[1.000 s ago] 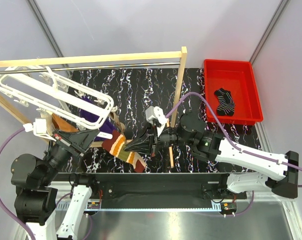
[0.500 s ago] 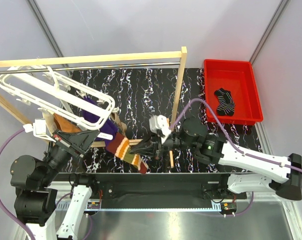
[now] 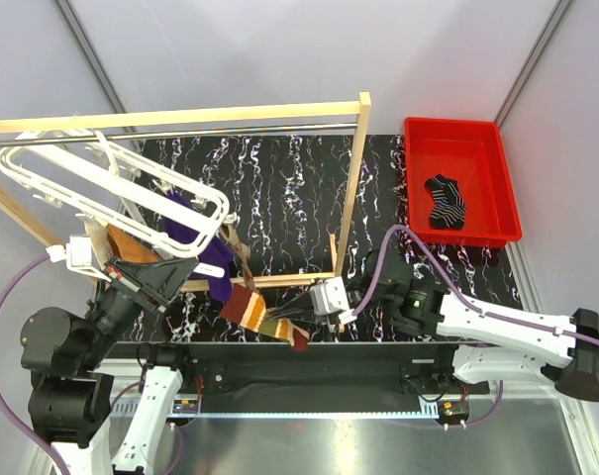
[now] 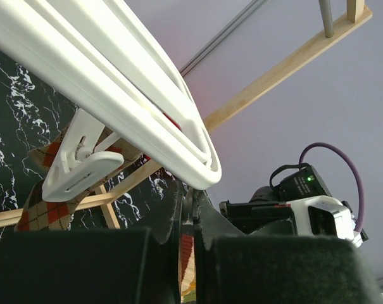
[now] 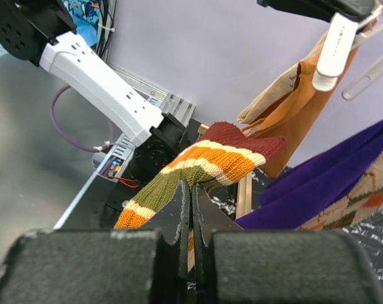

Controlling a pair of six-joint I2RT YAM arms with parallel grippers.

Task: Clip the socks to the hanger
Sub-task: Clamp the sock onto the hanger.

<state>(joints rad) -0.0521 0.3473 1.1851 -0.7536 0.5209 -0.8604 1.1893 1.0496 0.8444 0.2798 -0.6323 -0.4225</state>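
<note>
The white hanger (image 3: 111, 193) hangs tilted at the left, with its rail (image 4: 115, 95) filling the left wrist view. My left gripper (image 3: 192, 265) is shut on one of its white clips (image 5: 333, 44), just below the hanger's corner. A purple sock (image 3: 192, 230) and an orange-brown sock (image 3: 131, 247) hang from the hanger. My right gripper (image 3: 297, 315) is shut on a striped sock (image 5: 216, 161) of red-brown, cream, orange and olive. It holds that sock (image 3: 259, 315) low near the table's front edge, right of the left gripper. A black striped sock (image 3: 446, 201) lies in the red bin.
A wooden-post frame (image 3: 353, 178) with a metal rod spans the back and stands between the two arms. The red bin (image 3: 477, 134) sits at the back right. Another dangling clip (image 4: 83, 168) hangs beside an argyle sock (image 4: 45, 202).
My right arm has drawn back toward the near edge, carrying the striped sock down and right in the top view. The hanger shifted slightly; the left gripper stayed put.
</note>
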